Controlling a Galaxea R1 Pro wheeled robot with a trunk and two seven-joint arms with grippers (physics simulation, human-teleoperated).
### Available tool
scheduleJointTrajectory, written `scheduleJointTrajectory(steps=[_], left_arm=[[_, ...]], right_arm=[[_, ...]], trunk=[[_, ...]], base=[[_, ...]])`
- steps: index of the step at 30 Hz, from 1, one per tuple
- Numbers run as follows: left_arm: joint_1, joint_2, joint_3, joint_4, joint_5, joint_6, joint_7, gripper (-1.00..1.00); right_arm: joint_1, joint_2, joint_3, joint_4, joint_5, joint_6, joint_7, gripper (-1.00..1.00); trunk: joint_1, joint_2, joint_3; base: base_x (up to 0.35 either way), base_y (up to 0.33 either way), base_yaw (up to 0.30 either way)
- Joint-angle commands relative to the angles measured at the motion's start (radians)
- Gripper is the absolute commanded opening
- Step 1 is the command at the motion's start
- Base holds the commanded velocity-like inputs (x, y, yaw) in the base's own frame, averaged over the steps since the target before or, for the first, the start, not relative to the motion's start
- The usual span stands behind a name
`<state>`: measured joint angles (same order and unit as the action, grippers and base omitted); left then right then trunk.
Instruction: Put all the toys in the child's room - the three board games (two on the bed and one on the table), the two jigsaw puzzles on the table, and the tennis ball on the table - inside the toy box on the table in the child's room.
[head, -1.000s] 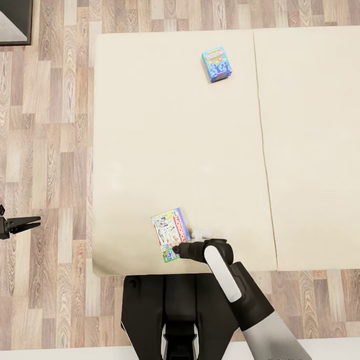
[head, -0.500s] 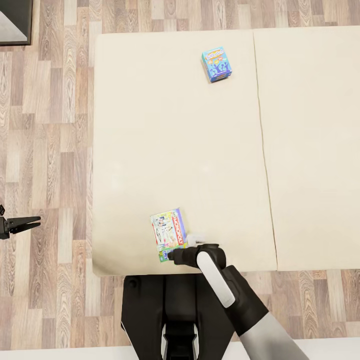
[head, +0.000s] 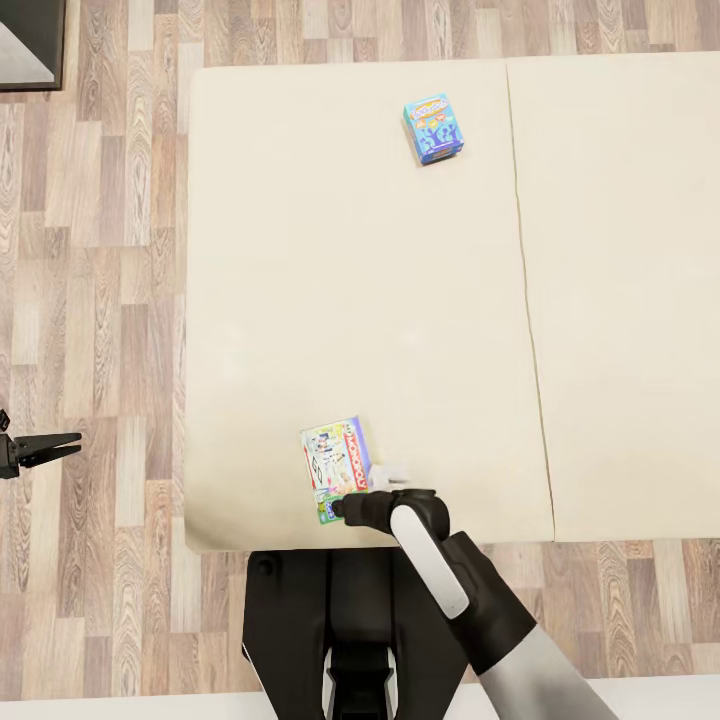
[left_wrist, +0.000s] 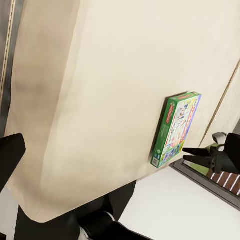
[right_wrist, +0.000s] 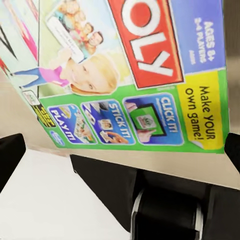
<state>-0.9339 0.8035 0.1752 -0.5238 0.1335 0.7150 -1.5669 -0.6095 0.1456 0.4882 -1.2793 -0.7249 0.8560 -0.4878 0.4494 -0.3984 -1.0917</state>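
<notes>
Two board games lie on the bed: the white one at its near edge, where the right end effector, spread, reaches; the teal-blue one far off.

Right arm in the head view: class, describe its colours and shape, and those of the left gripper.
The right arm has a dark grey, tapering sleeve with a long white panel, ending in a black right gripper. The left gripper is black with slim, pointed fingers.
</notes>
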Motion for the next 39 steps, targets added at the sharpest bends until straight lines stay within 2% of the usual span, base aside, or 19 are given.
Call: scheduleJointTrajectory(steps=[1,4,9,26,33,39], left_arm=[[0.0,0.0,0.0,0.0,0.0,0.011,-0.004,1.0],[0.0,0.0,0.0,0.0,-0.001,0.011,-0.004,1.0],[0.0,0.0,0.0,0.0,-0.001,0.011,-0.004,1.0],[0.0,0.0,0.0,0.0,-0.002,0.011,-0.004,1.0],[0.0,0.0,0.0,0.0,-0.002,0.011,-0.004,1.0],[0.0,0.0,0.0,0.001,-0.002,0.011,-0.004,1.0]], right_arm=[[-0.001,0.0,0.008,-0.001,-0.009,0.001,-0.011,1.0],[-0.001,0.001,0.043,-0.011,-0.002,0.0,-0.011,1.0],[-0.001,0.0,0.063,-0.022,0.01,-0.001,-0.011,1.0],[0.0,-0.003,0.066,-0.019,0.013,-0.001,-0.011,1.0],[0.001,0.006,0.068,-0.024,0.014,0.002,-0.022,1.0],[0.001,0.011,0.069,-0.047,0.043,0.006,-0.066,1.0]], trunk=[[0.001,-0.002,-0.001],[0.001,-0.002,-0.001],[0.001,-0.002,-0.001],[0.001,-0.002,-0.001],[0.001,-0.002,-0.001],[0.001,-0.002,-0.001]], base=[[0.0,0.0,0.0],[0.0,0.0,0.0],[0.0,0.0,0.0],[0.0,0.0,0.0],[0.0,0.0,0.0],[0.0,0.0,0.0]])
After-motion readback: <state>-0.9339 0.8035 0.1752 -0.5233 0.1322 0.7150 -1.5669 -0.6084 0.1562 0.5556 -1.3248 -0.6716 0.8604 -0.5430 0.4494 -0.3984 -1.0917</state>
